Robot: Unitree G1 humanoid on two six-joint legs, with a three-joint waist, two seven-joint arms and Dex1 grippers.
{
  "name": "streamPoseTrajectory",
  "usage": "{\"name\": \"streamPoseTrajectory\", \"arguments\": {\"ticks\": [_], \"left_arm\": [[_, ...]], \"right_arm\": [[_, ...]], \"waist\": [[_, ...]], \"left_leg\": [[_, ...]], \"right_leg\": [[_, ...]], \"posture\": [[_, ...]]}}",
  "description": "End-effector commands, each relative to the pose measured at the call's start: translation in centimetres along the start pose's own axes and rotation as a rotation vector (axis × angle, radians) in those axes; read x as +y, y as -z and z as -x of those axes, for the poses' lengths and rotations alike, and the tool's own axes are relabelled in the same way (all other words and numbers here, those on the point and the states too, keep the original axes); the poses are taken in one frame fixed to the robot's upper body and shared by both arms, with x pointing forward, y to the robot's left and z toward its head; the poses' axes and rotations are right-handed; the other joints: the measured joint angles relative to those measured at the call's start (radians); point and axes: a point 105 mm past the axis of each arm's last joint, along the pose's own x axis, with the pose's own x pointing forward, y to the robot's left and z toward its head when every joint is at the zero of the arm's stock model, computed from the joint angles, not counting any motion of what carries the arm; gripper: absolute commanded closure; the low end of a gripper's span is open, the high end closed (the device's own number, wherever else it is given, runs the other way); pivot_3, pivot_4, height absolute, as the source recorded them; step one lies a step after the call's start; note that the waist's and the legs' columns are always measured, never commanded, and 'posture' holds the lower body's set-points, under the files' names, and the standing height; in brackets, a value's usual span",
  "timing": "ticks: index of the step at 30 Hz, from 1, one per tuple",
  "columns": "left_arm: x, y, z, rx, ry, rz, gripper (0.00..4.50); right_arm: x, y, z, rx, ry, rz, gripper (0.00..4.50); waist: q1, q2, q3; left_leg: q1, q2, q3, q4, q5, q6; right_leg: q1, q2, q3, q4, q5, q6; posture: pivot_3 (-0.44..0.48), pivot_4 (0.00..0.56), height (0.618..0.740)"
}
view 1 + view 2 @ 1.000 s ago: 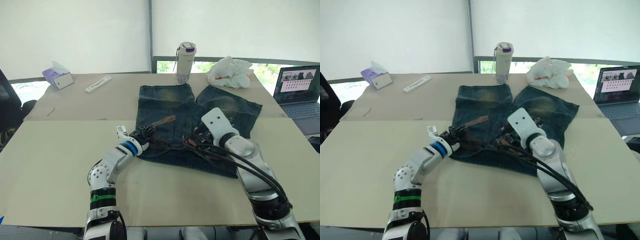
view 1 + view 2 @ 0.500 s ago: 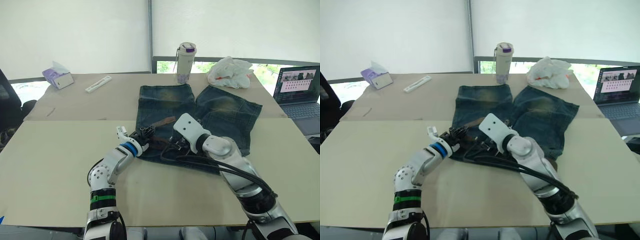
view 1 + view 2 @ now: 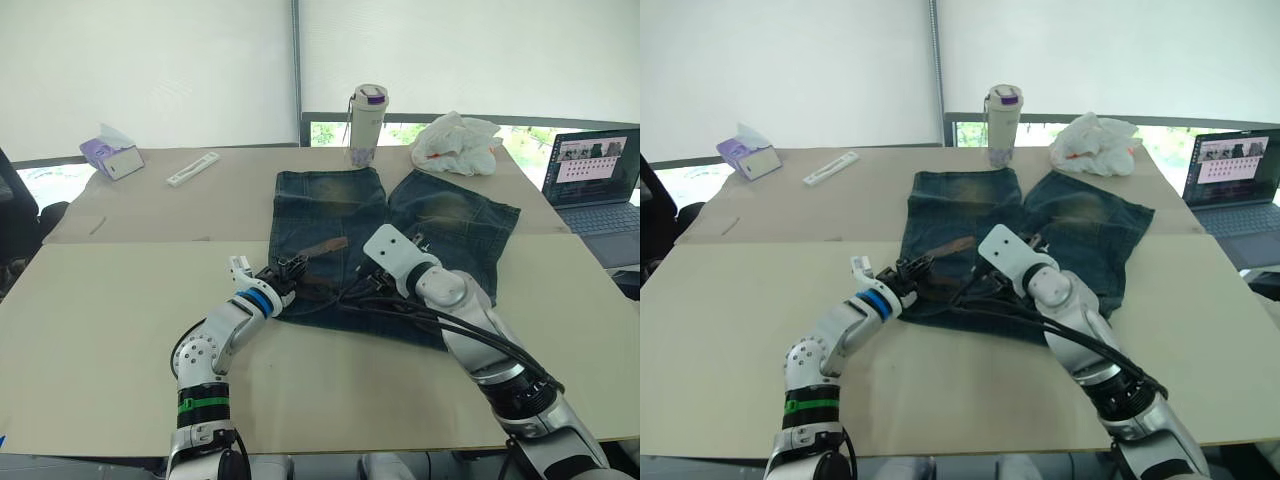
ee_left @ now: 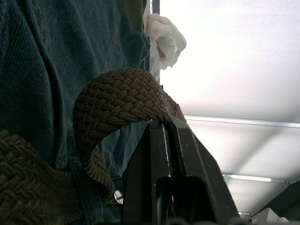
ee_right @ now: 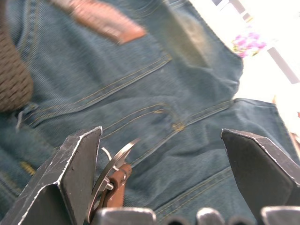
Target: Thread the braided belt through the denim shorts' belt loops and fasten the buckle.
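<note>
Left gripper [image 3: 290,269]: fingers pressed together on a humped loop of the braided belt [image 4: 117,98], at the left end of the shorts' waistband.
Right gripper [image 5: 159,178]: fingers spread wide apart over the middle of the waistband, holding nothing; the buckle [image 5: 110,180] lies just below, between them.
Braided belt: runs along the near waistband of the shorts; its brown tip [image 3: 325,246] lies on the left leg.
Denim shorts [image 3: 440,215]: spread flat across the middle of the table [image 3: 100,340], waistband toward the near edge, legs pointing to the far edge.
Bottle [image 3: 364,124]: upright near the far edge, just beyond the left leg.
White bag [image 3: 458,144]: crumpled at the far edge, beyond the right leg.
Tissue box [image 3: 110,155]: far left corner.
Laptop [image 3: 590,180]: open beside the table's far right edge.
</note>
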Motion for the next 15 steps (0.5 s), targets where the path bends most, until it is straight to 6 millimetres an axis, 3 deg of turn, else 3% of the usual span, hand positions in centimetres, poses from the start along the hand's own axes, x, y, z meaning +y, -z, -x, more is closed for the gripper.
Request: {"name": "streamPoseTrajectory", "arguments": {"ticks": [1, 15], "left_arm": [[-0.8, 0.2, 0.0, 0.014, 0.027, -0.029, 4.5], [-0.3, 0.3, 0.5, 0.03, 0.017, -0.044, 4.5]], "right_arm": [[-1.3, -0.7, 0.5, -0.029, 0.069, -0.035, 0.04], [-0.9, 0.0, -0.9, 0.012, 0.033, -0.079, 0.04]], "waist": [[0.0, 0.0, 0.0], [-0.001, 0.0, 0.0]], "left_leg": [[0.0, 0.0, 0.0, 0.0, 0.0, 0.0], [0.0, 0.0, 0.0, 0.0, 0.0, 0.0]], "right_leg": [[0.0, 0.0, 0.0, 0.0, 0.0, 0.0], [0.0, 0.0, 0.0, 0.0, 0.0, 0.0]], "posture": [[0.0, 0.15, 0.74], [0.0, 0.15, 0.74]]}}
